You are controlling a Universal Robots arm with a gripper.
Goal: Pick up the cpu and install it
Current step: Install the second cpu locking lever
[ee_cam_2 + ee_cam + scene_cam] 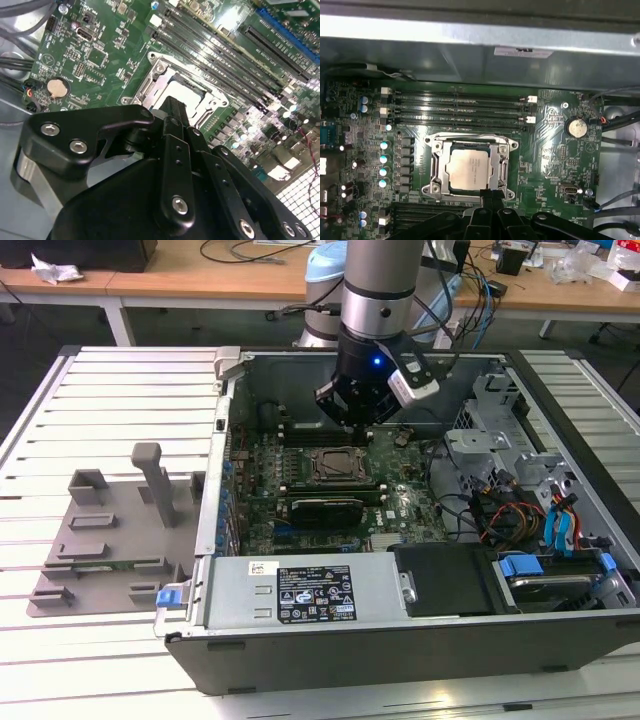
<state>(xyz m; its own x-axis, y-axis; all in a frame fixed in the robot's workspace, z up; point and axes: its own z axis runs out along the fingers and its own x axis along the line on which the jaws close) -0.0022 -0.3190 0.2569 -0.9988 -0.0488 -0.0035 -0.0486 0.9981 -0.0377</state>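
Exterior view: arm is inside the open computer case [330, 630], gripper [358, 420] hanging just above the motherboard [400, 502], over the far edge of the CPU socket [333, 468]. Blue light lit on the wrist. Gray fixture tray [110, 540] sits on the slatted table [120, 390] at the exterior view's left of the case, well apart from the arm. First wrist view has the cpu [467, 168] lying flat in the socket's [470, 167] metal frame, pale silver top up, roughly square to the frame; can't tell if it's fully seated. Gripper [491, 196] tip comes in at the socket's near edge, fingers drawn together to a narrow point with nothing between them, just beside the cpu's edge; contact with the frame can't be judged. Second wrist view looks down the black finger linkage: gripper [173, 107] tip over the socket [175, 87], cpu [182, 90] partly hidden behind it. Memory slots [460, 107] run alongside the socket, empty in the first wrist view. Coin cell [577, 127] sits on the board well to one side of the socket.
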